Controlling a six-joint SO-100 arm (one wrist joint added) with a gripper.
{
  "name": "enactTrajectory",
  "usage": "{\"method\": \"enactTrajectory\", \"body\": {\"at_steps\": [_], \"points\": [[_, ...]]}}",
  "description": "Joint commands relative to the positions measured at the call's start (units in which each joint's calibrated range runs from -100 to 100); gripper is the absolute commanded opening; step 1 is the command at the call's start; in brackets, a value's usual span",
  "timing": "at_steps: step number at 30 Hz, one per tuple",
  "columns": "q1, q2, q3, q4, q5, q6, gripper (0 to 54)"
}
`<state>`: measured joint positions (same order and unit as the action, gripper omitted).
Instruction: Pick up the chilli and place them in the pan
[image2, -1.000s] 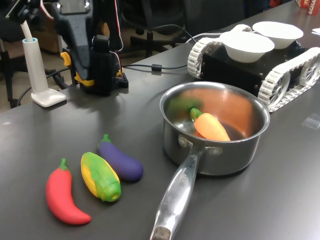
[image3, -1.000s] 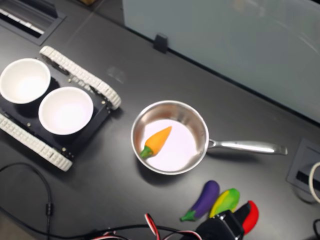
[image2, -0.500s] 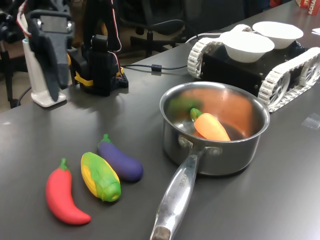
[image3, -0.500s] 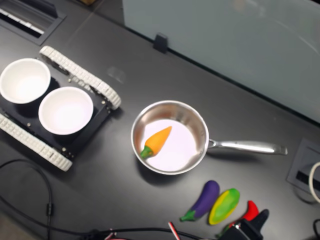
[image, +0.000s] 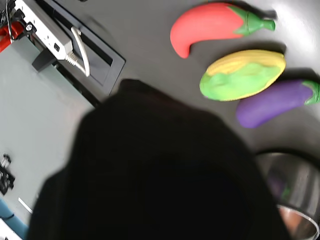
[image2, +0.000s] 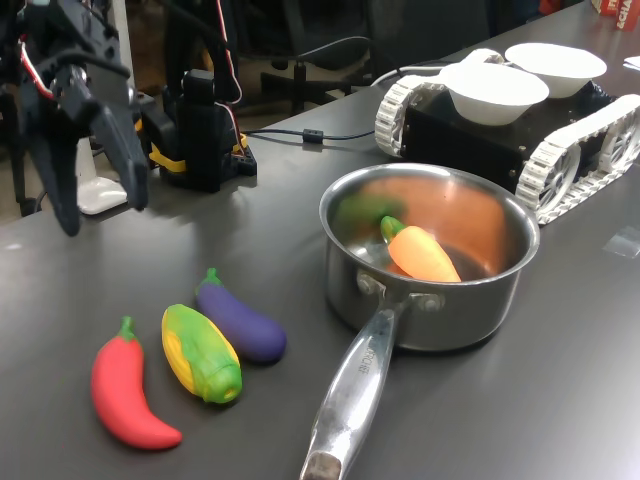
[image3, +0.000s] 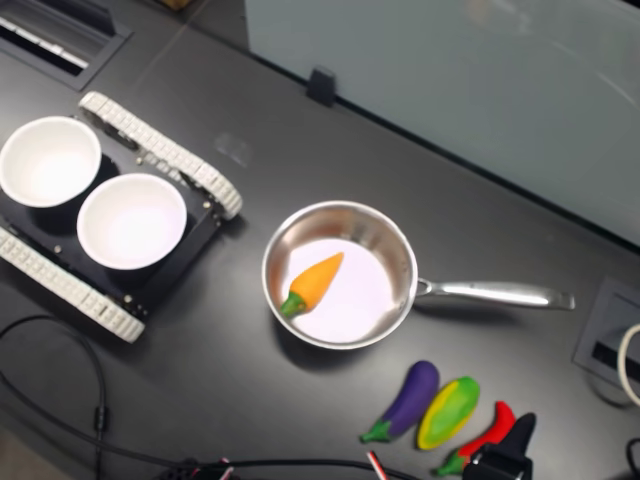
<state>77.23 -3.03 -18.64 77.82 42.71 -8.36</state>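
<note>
Gripper (image2: 98, 205) spread wide, empty, above the worktop's edge. Chilli (image2: 125, 390) looks light, smooth, likely slippery; grasp across mid-body, then into pan (image2: 430, 262).

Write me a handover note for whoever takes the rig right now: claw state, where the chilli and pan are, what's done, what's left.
Claw: open, empty, in the air above the table, apart from the toys in the first exterior view.
Chilli: lying on the table, untouched, outermost in a row with the corn and eggplant.
Pan: upright beside the row, with a carrot inside.
Done: nothing for the chilli yet.
Left: lower onto the chilli, grasp, lift, carry to the pan, release.
</note>
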Motion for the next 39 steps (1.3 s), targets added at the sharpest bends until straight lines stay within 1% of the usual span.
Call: {"method": "enactTrajectory", "body": {"at_steps": [1, 3, 4, 5, 7, 10, 12, 16, 19, 25, 27, 32, 36, 39], "points": [[-3.1, -0.1, 0.1, -3.8, 5.3, 5.5, 32.8], [-3.8, 0.4, 0.7, -4.3, 7.3, 7.9, 34.2], [-3.9, 0.7, 1.1, -4.5, 8.6, 8.7, 37.9], [-4.1, 1.0, 1.6, -5.0, 9.8, 9.7, 39.7], [-4.2, 1.7, 2.6, -6.8, 9.5, 10.0, 39.7], [-4.6, 2.7, 4.6, -10.0, 8.7, 11.2, 43.3], [-4.4, 3.2, 6.2, -12.3, 8.5, 11.3, 44.5], [-3.8, 3.7, 10.4, -17.3, 8.7, 11.8, 44.6], [-3.6, 3.8, 13.1, -19.9, 9.1, 12.1, 43.9], [-3.4, 4.4, 15.0, -20.4, 10.3, 12.6, 41.4], [-3.8, 4.3, 16.9, -21.0, 10.6, 13.1, 39.7], [-4.5, 4.0, 20.3, -23.1, 10.7, 14.1, 38.7], [-4.9, 3.7, 24.1, -26.4, 10.8, 15.0, 37.7], [-5.4, 3.7, 27.4, -29.5, 10.9, 16.3, 37.2]]}}
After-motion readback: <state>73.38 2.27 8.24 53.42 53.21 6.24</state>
